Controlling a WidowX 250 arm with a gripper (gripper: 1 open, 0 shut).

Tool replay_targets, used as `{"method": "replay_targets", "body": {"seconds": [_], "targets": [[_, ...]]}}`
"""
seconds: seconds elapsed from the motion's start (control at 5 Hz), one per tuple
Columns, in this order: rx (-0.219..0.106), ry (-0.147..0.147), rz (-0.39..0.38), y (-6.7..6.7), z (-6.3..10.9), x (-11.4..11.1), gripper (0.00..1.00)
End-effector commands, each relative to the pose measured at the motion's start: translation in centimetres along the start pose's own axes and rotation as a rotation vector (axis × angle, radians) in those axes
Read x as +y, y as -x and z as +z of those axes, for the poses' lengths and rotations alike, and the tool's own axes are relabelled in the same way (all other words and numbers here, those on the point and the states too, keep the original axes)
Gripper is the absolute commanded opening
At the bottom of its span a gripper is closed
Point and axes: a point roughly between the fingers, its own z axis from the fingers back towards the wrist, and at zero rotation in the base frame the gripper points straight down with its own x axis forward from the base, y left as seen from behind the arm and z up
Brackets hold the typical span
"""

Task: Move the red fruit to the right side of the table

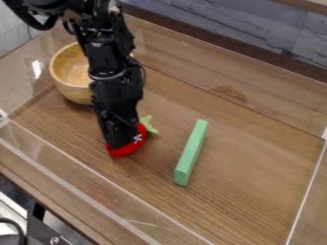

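"Where is the red fruit lying, if twelve o'clock is pointing to the top of the camera view?"

"That small, bright red, rounded toy with the pale green leafy top [126,145] is sitting around eight o'clock from the middle of the view, on the brown wood-grain tabletop [255,163]. Its leaves are poking out towards one or two o'clock."

"And the black robot gripper [120,144]?"

"It's coming in from about eleven o'clock and pointing down at the fruit. The dark fingers are covering part of the red, which is showing below them and to one side."

"So are they holding it?"

"I can't tell. They're overlapping the fruit from where I'm standing, and the black parts are hiding the gap, so I'm not seeing whether they're standing wide, narrow or closed on it."

"What else is resting nearby?"

"The round, tan wooden bowl [71,75] is sitting at eleven o'clock from the fruit, partly behind the arm. The long, flat, light-green bar [190,152] is lying at three o'clock from the fruit, apart from it, its far end leaning towards one o'clock."

"Is the fruit reaching the right side?"

"No, it's sitting left of the bar, in the left half of the view."
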Motion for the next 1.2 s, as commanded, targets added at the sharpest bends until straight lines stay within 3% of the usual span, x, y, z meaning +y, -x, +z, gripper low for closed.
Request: {"method": "replay_targets", "body": {"seconds": [0.0, 0.2, 0.6, 1.0], "targets": [[-0.037, -0.012, -0.007, -0.7, 2.3, 0.4, 1.0], [-0.038, -0.004, -0.013, -0.5, 3.8, 0.3, 1.0], [-0.03, -0.005, 0.026, -0.3, 3.6, 1.4, 1.0], [-0.005, 0.003, 0.017, -1.0, 3.5, 0.3, 1.0]]}}
